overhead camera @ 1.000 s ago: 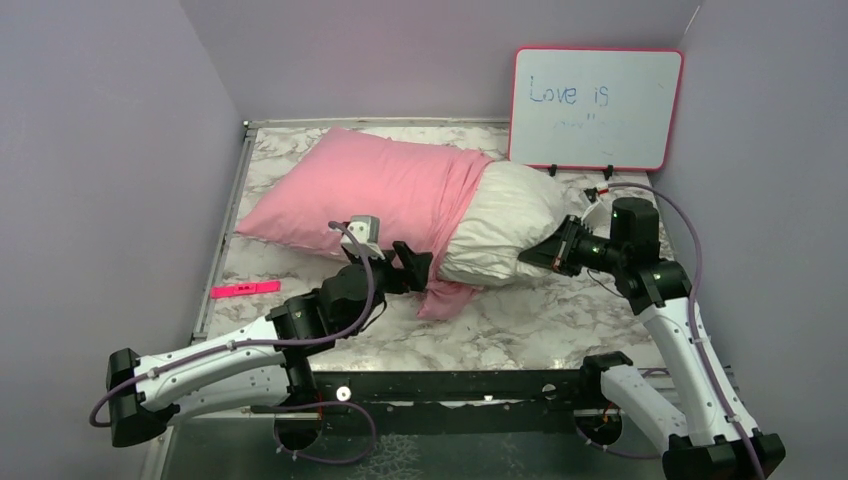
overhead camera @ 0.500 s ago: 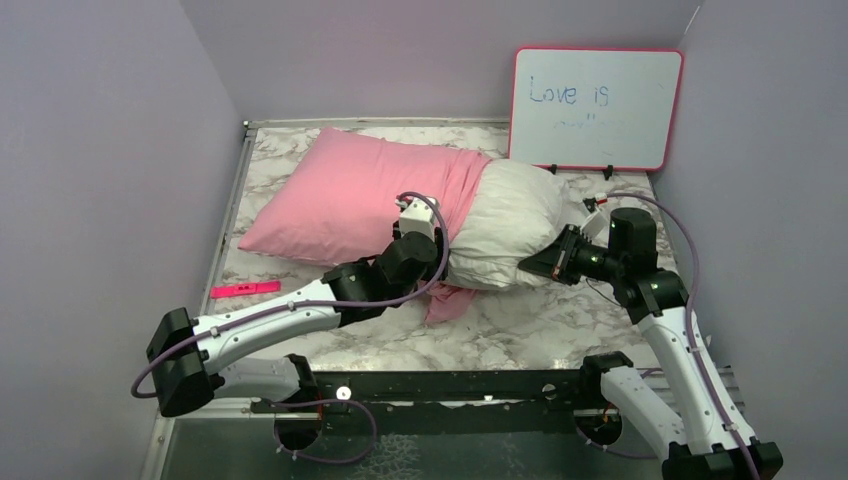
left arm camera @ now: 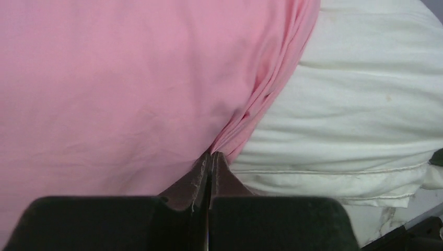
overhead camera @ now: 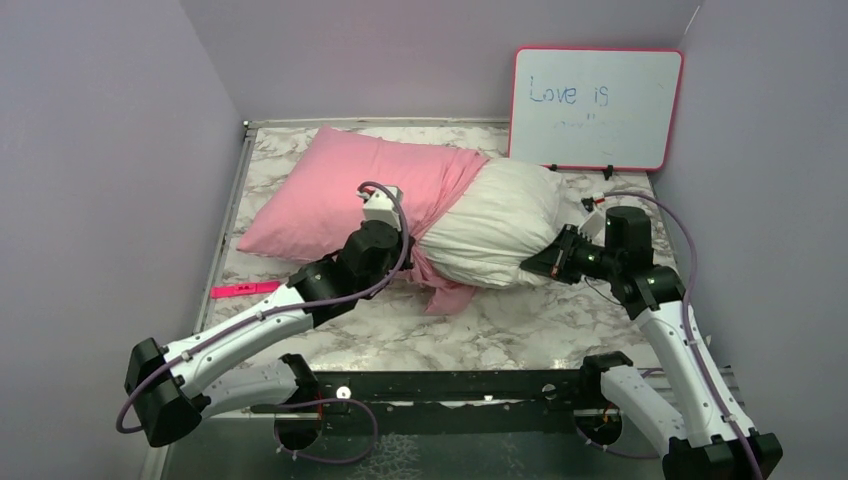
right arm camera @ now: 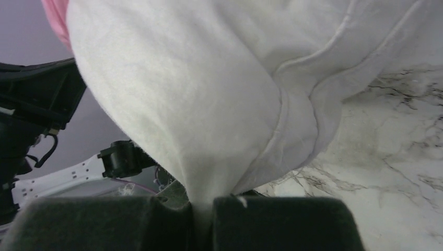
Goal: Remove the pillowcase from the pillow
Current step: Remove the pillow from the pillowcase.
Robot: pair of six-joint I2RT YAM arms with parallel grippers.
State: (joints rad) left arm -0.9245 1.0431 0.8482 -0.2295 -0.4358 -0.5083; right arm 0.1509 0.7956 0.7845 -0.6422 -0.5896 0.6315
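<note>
Pink pillowcase (overhead camera: 335,190) in left jaws, pillow (overhead camera: 495,225) in right; whiteboard (overhead camera: 600,125): "Love is", rest illegible.

Reaches far forward with left arm, left gripper (left arm camera: 210,157) pinched tight. Bends right arm inward at elbow, right gripper (right arm camera: 202,201) clamped, pointing left.

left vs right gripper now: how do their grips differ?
The left gripper pinches the bunched hem of the pink satin pillowcase; the right gripper pinches an end fold of the plump white pillow. Left sits mid-pillow, right at the pillow's bare right end. Both are shut on fabric.
</note>
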